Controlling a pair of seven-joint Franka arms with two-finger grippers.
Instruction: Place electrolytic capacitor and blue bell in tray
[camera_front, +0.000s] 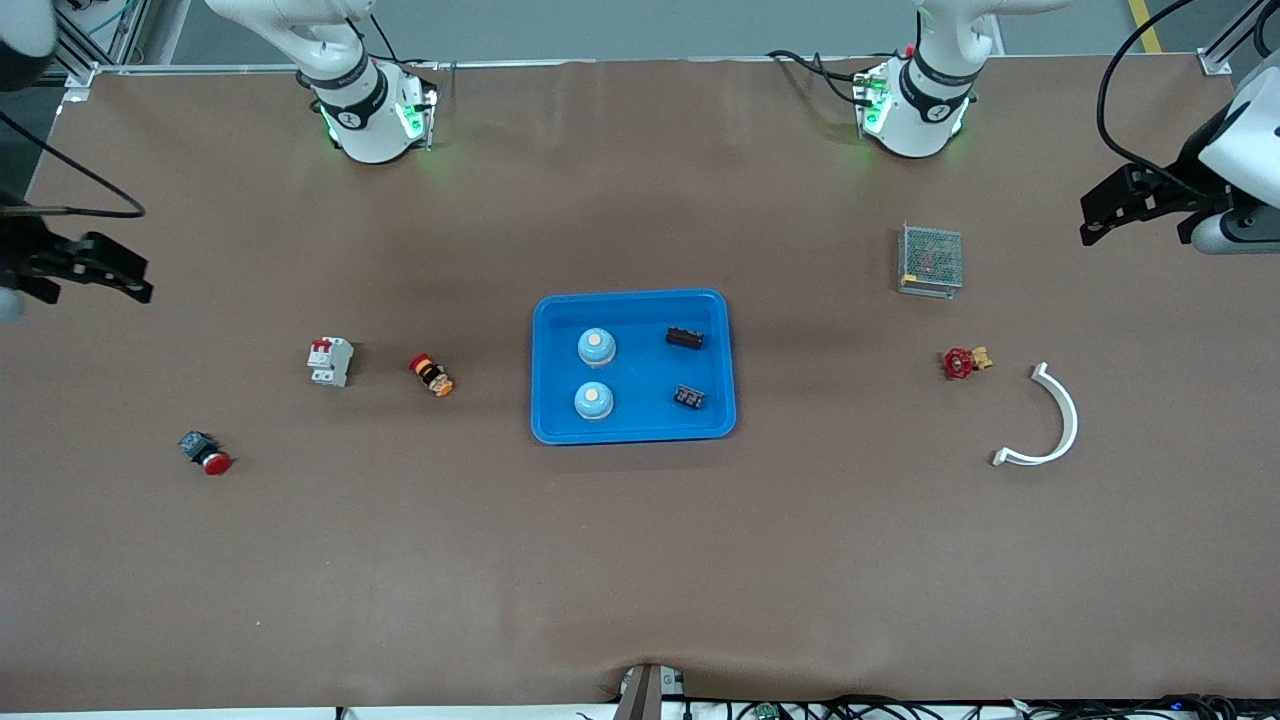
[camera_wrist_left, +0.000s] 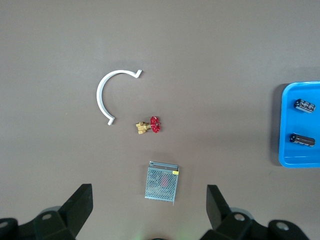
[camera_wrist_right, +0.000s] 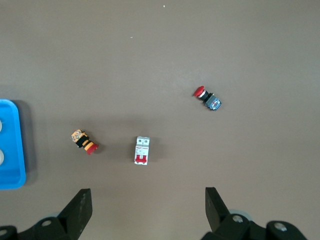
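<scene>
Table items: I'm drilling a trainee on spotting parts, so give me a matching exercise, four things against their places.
Things:
1. bell
2. mesh box
3. breaker
4. white arc

Places:
A. toward the right arm's end
B. in the tray
C. nearer the camera than the red valve
D. farther from the camera than the red valve

Pairs: 1-B, 2-D, 3-A, 4-C

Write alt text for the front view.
A blue tray at the table's centre holds two blue bells and two black capacitors. Both arms wait at the table's ends, left gripper and right gripper open and empty.
</scene>
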